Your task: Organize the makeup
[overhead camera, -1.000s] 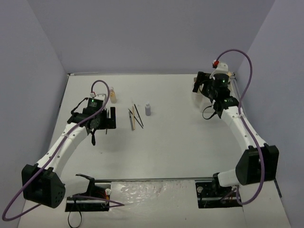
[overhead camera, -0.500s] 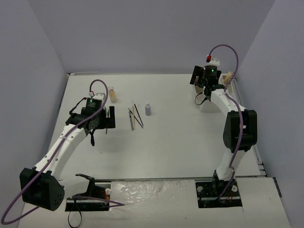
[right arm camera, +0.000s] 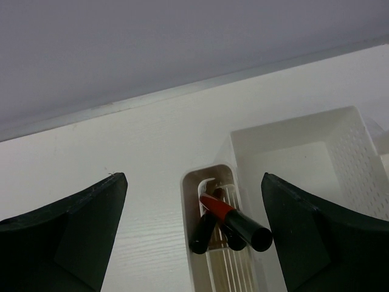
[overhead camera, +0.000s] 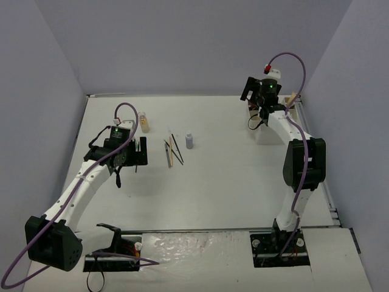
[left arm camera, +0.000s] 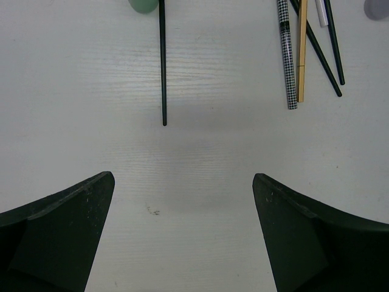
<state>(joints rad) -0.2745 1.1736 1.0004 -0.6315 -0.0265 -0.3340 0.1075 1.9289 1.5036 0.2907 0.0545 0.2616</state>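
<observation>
- Pale lavender walls (overhead camera: 182,42) close in a white desk (overhead camera: 231,188) on three sides.
- Left end effector (left arm camera: 182,177): the jaws are spread wide with nothing between them. It hovers over bare desk on the 9 o'clock side in the overhead view.
- Makeup, left wrist view: a thin black pencil (left arm camera: 163,67) lies pointing toward 12 o'clock. Its far end is just beside a green bottle (left arm camera: 143,5), which the top edge cuts off.
- At 1 o'clock in the same view, a checkered pencil (left arm camera: 284,55) lies just beside a tan stick (left arm camera: 301,48). Two black pencils (left arm camera: 321,55) converge toward their near tips.
- Overhead view: a grey-purple bottle (overhead camera: 189,140) stands upright at 2 o'clock from that bundle, apart from it. An amber bottle (overhead camera: 144,121) stands upright at 12 o'clock from the left end effector.
- A white compartmented box (right arm camera: 346,146) sits at the desk's 1 o'clock corner.
- Right end effector (right arm camera: 193,177): the jaws are wide apart and hold nothing, poised above the box.
- In the box's narrow slot, a red-and-black tube (right arm camera: 217,207) lies across a black tube (right arm camera: 200,236), touching it.
</observation>
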